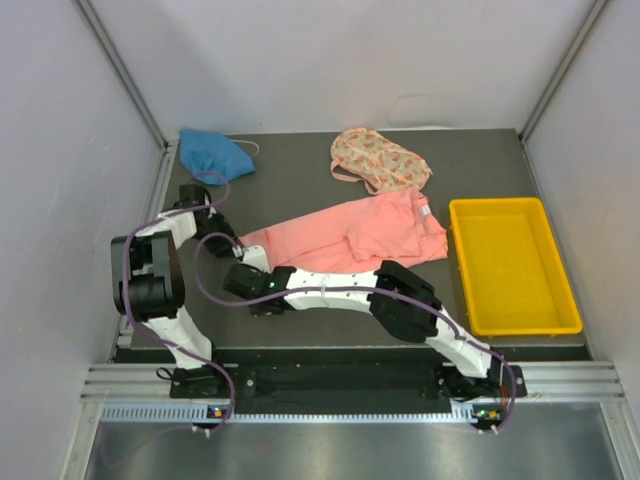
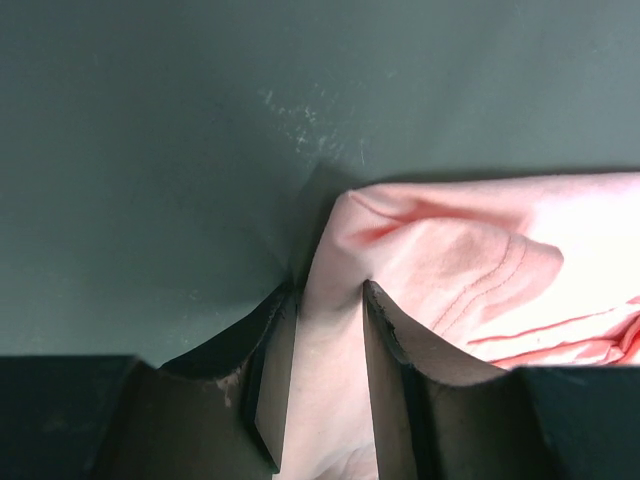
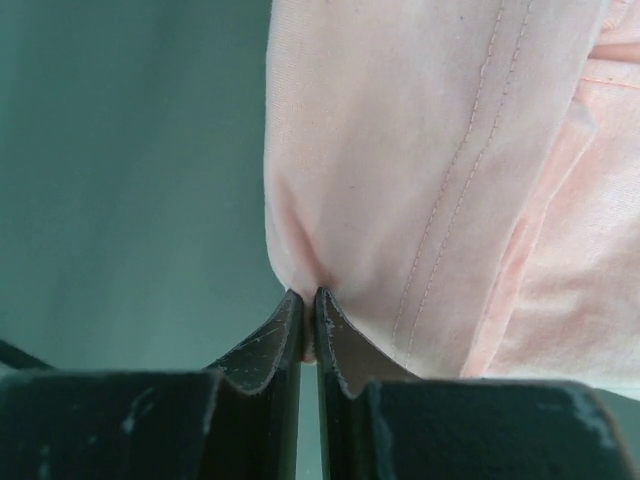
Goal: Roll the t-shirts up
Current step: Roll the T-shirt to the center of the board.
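The salmon-pink t-shirt [image 1: 350,235] lies crumpled across the middle of the dark table, its white neck label at the right end. My left gripper [image 2: 328,287] sits at the shirt's left end [image 1: 236,243], and a fold of pink cloth [image 2: 430,260] fills the gap between its fingers. My right gripper [image 3: 309,295] reaches in from the right to the same end [image 1: 250,263]. It is shut on a thin pinch of the pink hem [image 3: 420,180]. A blue t-shirt [image 1: 212,152] and a peach floral t-shirt [image 1: 378,160] lie bunched at the back.
A yellow tray [image 1: 466,262] stands at the right of the table. Grey walls close in the left, right and back sides. The right arm's links [image 1: 400,300] stretch across the front of the table, just in front of the pink shirt.
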